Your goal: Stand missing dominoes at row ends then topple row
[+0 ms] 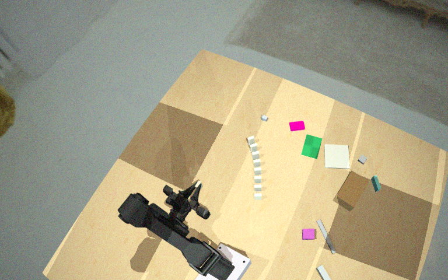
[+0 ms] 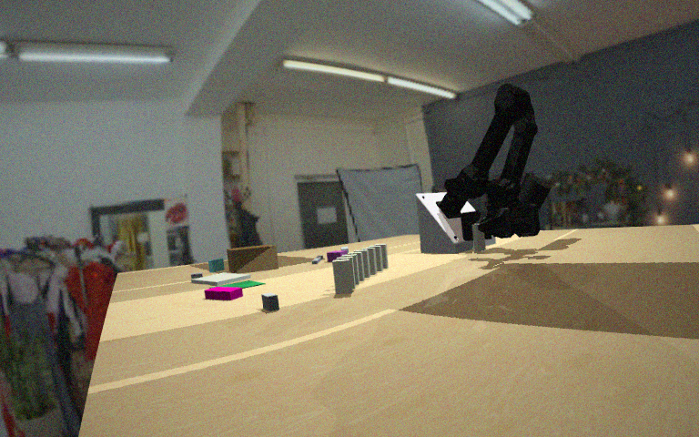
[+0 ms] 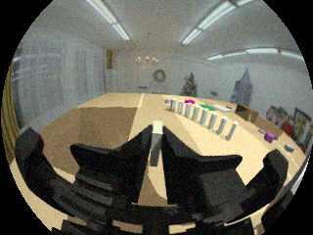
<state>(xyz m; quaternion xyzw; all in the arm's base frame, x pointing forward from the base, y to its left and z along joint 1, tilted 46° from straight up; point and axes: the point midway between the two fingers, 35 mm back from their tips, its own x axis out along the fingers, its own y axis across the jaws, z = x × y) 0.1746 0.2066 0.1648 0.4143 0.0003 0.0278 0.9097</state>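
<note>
Standing row [image 1: 256, 167]: eight pale, off-white dominoes, all upright, evenly spaced, in a slightly curved line across the middle of the bench.
Held domino [image 1: 197, 184]: same pale colour, upright, pinched between the tips of the end effector [image 1: 197, 185], well apart from the row's near end.
Row in wrist view [image 3: 201, 116]: upright, ahead and to the right.

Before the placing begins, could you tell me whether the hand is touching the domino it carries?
Touching. The wrist view shows the pale domino pinched between the hand's two dark fingers, no gap either side.
</note>
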